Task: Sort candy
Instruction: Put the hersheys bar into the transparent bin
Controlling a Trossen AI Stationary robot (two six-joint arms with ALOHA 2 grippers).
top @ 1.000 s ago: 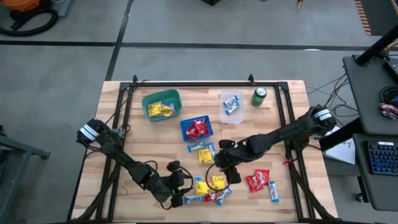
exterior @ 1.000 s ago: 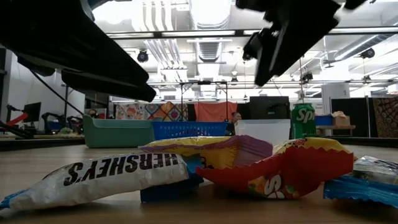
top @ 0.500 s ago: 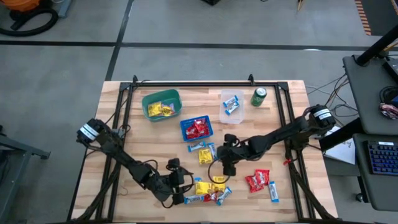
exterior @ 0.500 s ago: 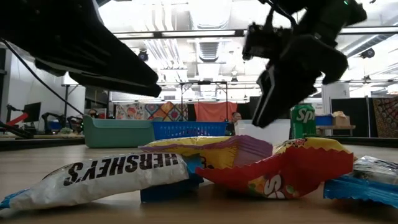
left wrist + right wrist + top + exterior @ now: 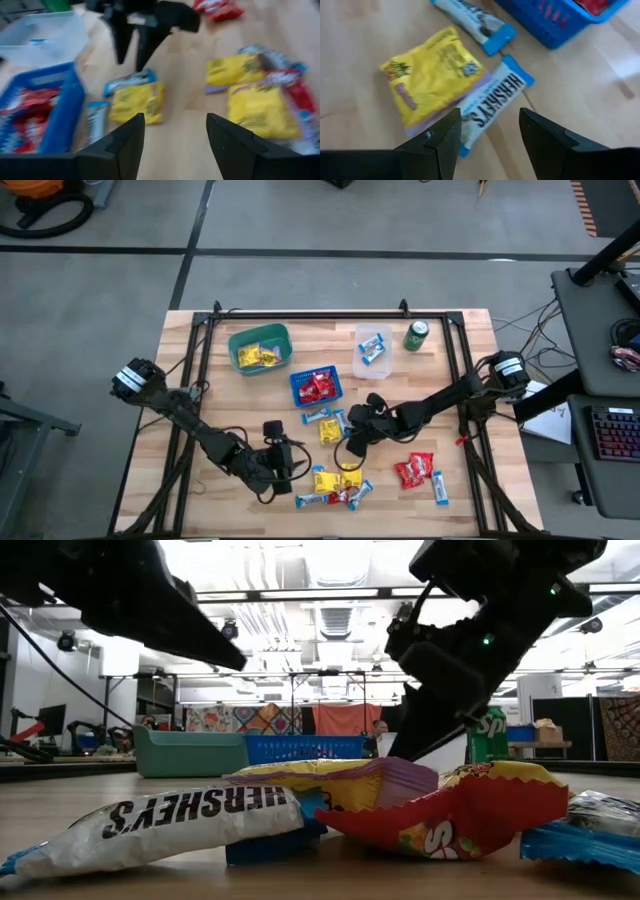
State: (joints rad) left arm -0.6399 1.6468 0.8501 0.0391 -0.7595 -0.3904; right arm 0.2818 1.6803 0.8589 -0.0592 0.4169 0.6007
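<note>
Hovering mid-table with fingers apart and empty, right gripper [image 5: 487,142] overlooks a yellow candy [image 5: 431,70] overlapping a Hershey's bar [image 5: 492,102], diagonal; the wrapper lettering is readable from above. Left gripper [image 5: 285,455] spread, empty.

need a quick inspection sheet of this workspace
surface: wooden table, framed by black rails
job's things: loose candy near the front edge, more front right; green basket holds yellow, blue basket red, clear bin blue-and-white bars
clutter: green can at the back
grippers: left tool open, empty, beside the front pile; right tool open, empty, over a yellow pack
cables: wires on the floor at right
surroundings: keyboard on a side desk
</note>
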